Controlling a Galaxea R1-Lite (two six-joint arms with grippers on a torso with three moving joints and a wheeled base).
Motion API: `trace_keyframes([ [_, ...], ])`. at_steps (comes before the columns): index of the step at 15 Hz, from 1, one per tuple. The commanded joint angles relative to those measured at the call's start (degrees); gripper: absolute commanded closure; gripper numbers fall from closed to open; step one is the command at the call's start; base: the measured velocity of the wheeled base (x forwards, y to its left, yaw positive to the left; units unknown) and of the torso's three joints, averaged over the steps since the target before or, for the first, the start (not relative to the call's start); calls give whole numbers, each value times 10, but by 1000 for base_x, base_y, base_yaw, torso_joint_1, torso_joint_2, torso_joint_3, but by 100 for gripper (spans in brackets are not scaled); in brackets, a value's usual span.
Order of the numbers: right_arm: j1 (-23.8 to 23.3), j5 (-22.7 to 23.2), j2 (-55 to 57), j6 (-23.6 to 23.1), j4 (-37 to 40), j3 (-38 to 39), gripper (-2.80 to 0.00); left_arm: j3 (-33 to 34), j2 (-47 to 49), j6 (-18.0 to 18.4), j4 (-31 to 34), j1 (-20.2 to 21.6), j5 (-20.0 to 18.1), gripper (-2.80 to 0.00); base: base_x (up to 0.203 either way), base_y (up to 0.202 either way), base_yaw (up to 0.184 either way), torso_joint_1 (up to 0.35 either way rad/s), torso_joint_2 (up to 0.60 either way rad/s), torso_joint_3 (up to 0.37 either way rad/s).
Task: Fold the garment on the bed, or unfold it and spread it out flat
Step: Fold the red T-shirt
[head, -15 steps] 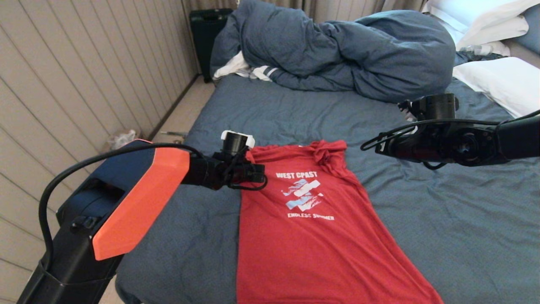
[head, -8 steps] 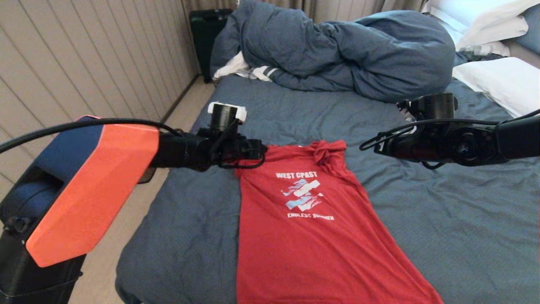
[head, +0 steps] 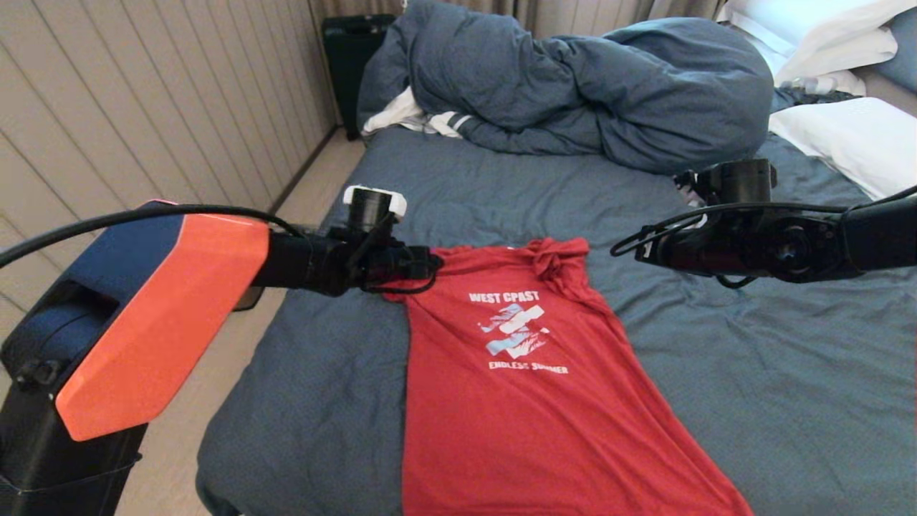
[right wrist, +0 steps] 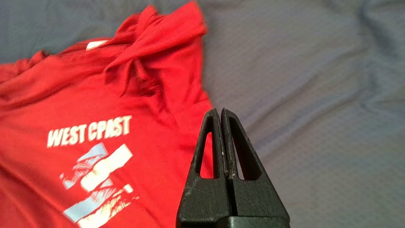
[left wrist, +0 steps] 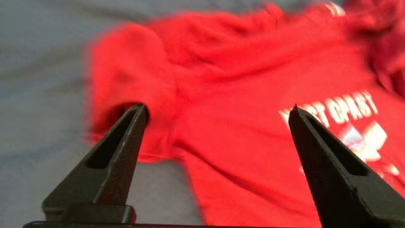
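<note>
Change: left gripper (left wrist: 218, 107) has let go of the garment (head: 530, 401) sleeve, jaws now wide.
Right gripper (right wrist: 220, 109): closed, empty, above the bed (head: 752, 373).

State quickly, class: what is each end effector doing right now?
Left end effector: open, holding nothing, above the shirt.
Right end effector: shut, empty, beside the shirt's bunched shoulder.

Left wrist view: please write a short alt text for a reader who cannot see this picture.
The left gripper is open, its two black fingers spread wide with nothing between them, over the shoulder area of a red T-shirt. The shirt lies on a dark blue-grey sheet; one short sleeve and part of its white lettering show.
</note>
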Motion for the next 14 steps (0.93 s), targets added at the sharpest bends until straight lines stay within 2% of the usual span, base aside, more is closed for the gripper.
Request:
trace_keyframes([
  [1,-2,1,0,1,-1,1,0,-6,20,-1,-1,-20,1,-280,0,0,0,0,0,0],
  [4,-2,1,0,1,-1,1,0,-41,52,0,1,-61,8,-280,0,0,0,0,0,0],
  [7,-2,1,0,1,-1,1,0,-45,71,6,-3,-90,20,-280,0,0,0,0,0,0],
  [11,0,2,0,1,-1,0,0,-45,82,4,-3,-93,31,-280,0,0,0,0,0,0],
  [14,1,2,2,1,-1,-1,0,-44,32,-1,-2,-81,38,-280,0,0,0,0,0,0],
])
